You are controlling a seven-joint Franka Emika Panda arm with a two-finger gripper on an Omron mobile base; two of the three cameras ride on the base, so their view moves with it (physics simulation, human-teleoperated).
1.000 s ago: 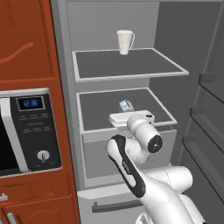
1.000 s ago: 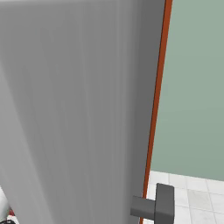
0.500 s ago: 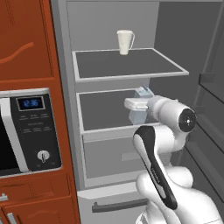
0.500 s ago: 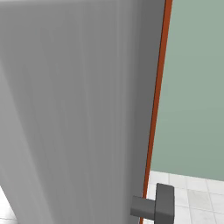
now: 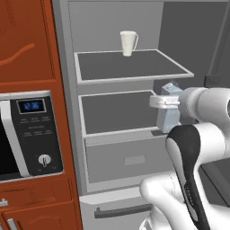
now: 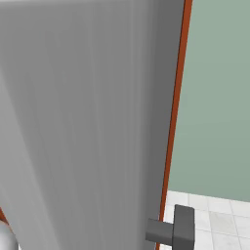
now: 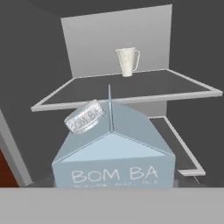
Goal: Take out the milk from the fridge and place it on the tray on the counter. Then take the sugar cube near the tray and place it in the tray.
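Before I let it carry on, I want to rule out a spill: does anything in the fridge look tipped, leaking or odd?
Nothing stands out. The milk is upright in front of the hand, its cap on and no liquid showing. The white mug stands upright on the upper shelf. The jaws are clamped on the carton.

Arm raised from lower right, forearm upright, wrist bent level toward the left. Gripper (image 5: 167, 102) clamped on the milk (image 5: 169, 112), carton lifted.

Matt paper-like milk (image 7: 113, 159) — matt dark fridge (image 5: 112, 108) shelves.
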